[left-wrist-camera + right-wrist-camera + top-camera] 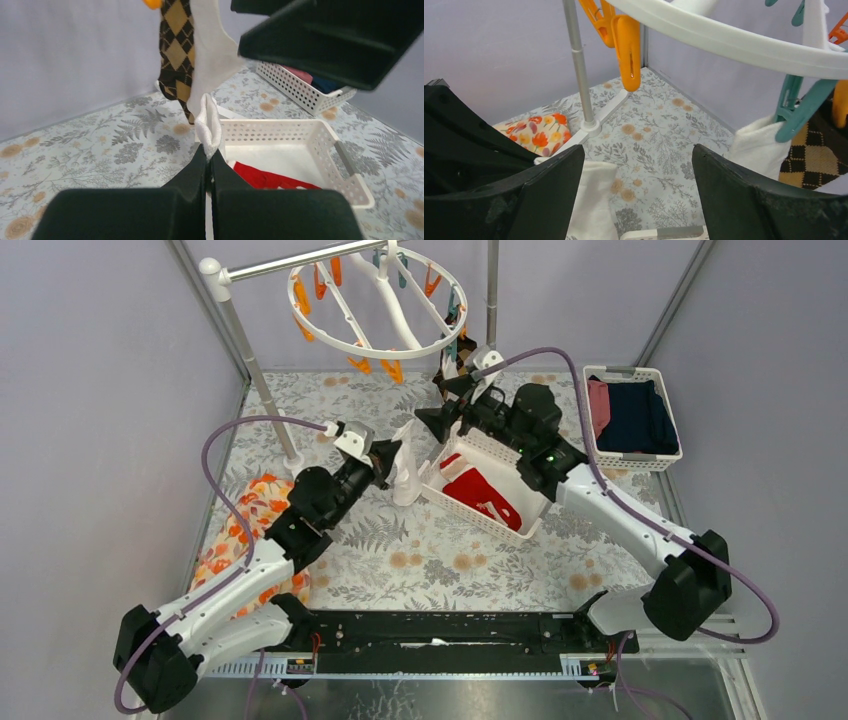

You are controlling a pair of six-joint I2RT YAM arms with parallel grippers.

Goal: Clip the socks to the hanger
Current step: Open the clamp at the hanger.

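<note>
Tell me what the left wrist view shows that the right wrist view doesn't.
Left wrist only: the red sock in the basket. Right wrist only: the hanger, a teal pin at one white sock's top, the floral cloth. Both: the left gripper shut on the other white sock, the pinned white sock and the argyle sock.

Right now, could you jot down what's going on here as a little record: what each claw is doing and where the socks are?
left gripper: shut on the upper end of a loose white sock
right gripper: open, empty, just under the hanger
other white sock: top appears pinned by a teal clothespin
argyle sock: hanging beside the pinned white one
red socks: lying in the white basket
orange floral cloth: on the table, left side
</note>
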